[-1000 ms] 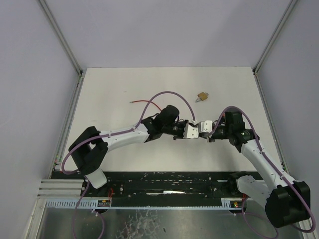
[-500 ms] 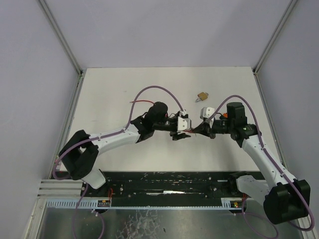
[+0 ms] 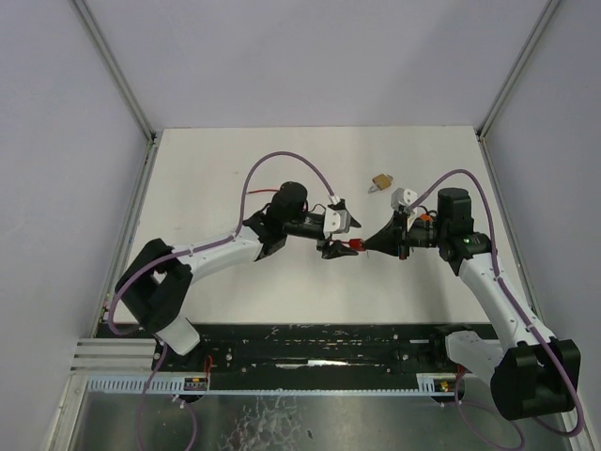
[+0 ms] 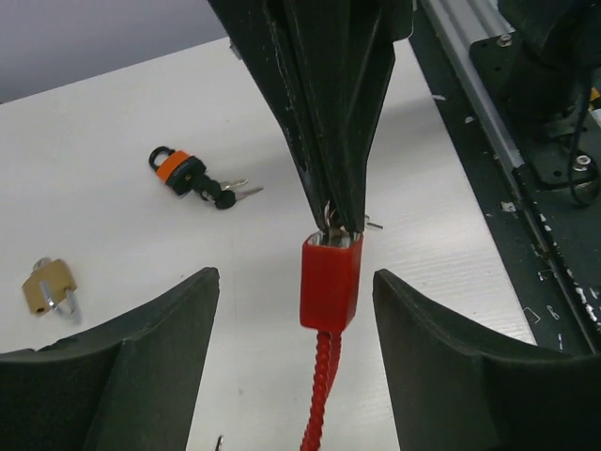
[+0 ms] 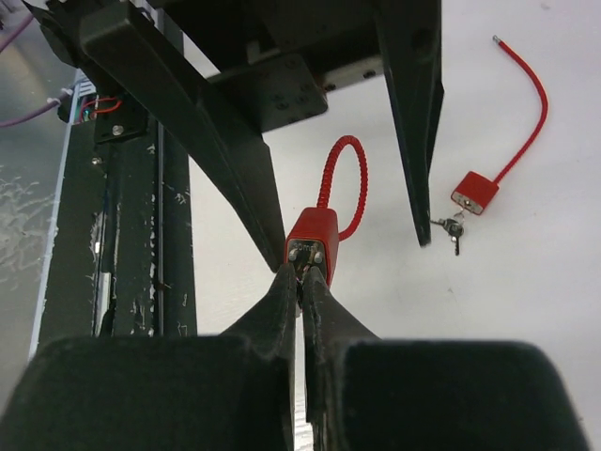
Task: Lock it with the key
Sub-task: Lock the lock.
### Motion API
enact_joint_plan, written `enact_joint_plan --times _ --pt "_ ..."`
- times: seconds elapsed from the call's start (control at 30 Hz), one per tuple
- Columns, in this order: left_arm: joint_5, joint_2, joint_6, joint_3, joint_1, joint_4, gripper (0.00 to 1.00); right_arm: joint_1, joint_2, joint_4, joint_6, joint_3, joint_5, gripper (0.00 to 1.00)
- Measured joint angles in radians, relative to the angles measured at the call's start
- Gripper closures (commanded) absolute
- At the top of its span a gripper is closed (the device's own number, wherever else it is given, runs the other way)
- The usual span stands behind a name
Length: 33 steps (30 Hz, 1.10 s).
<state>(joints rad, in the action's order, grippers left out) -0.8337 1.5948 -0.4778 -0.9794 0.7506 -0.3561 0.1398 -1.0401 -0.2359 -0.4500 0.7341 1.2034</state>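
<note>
A small red cable lock [image 4: 331, 282] hangs in the air, its looped red cable trailing below. My right gripper [image 5: 300, 272] is shut on the key at the lock's keyed end [image 5: 312, 240]; the key is almost wholly hidden between the fingers. My left gripper [image 4: 293, 282] is open, one finger on each side of the lock's body without touching it. In the top view the lock [image 3: 353, 245] sits between the left gripper [image 3: 336, 235] and the right gripper [image 3: 366, 246], above the middle of the table.
A second red cable lock [image 5: 474, 193] with keys [image 5: 451, 228] lies on the white table. An orange-and-black padlock with keys [image 4: 178, 171] and a brass padlock [image 4: 49, 285] lie farther off; the brass one also shows in the top view [image 3: 380, 182].
The left gripper has let go of the red lock, opened wide and risen. The right gripper has lifted, still pinching the key with the lock on it.
</note>
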Motion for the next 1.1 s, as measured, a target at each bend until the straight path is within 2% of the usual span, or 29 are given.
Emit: enact_joint_plan --times 0.23,0.37,0.4,0.5,0.57,0.7,0.83,0.93,1.03,1.1 --pt "-0.106 0.067 0.002 -0.09 0.006 0.074 0.53 -0.001 0.003 0.018 0.014 0.0 0.039 1.0" --pt "-0.158 0.098 -0.025 -0.156 0.009 0.187 0.95 -0.001 0.006 0.018 -0.003 0.0 0.043 1.0" --pt "-0.176 0.109 -0.048 -0.182 0.01 0.233 0.99 -0.003 0.008 0.015 -0.019 0.0 0.043 1.0" --pt "-0.206 0.141 -0.099 -0.248 0.012 0.344 1.0 -0.01 0.011 -0.032 -0.097 0.004 0.042 1.0" --pt "-0.23 0.162 -0.132 -0.287 0.012 0.417 1.0 -0.006 0.01 -0.104 -0.214 0.02 0.035 1.0" --pt "-0.315 0.241 -0.213 -0.415 0.005 0.615 1.0 0.047 0.006 -0.357 -0.629 0.105 -0.058 1.0" --pt "-0.401 0.386 -0.357 -0.638 -0.006 0.903 1.0 0.076 0.005 -0.522 -0.985 0.166 -0.182 1.0" --pt "-0.432 0.464 -0.5 -0.761 -0.006 1.079 1.0 0.081 0.005 -0.595 -1.094 0.193 -0.235 1.0" --pt "-0.446 0.461 -0.629 -0.769 -0.004 1.172 1.0 0.1 0.008 -0.635 -1.138 0.198 -0.233 1.0" --pt "-0.453 0.432 -0.678 -0.726 -0.003 1.159 1.0 0.11 0.017 -0.637 -1.115 0.198 -0.227 1.0"
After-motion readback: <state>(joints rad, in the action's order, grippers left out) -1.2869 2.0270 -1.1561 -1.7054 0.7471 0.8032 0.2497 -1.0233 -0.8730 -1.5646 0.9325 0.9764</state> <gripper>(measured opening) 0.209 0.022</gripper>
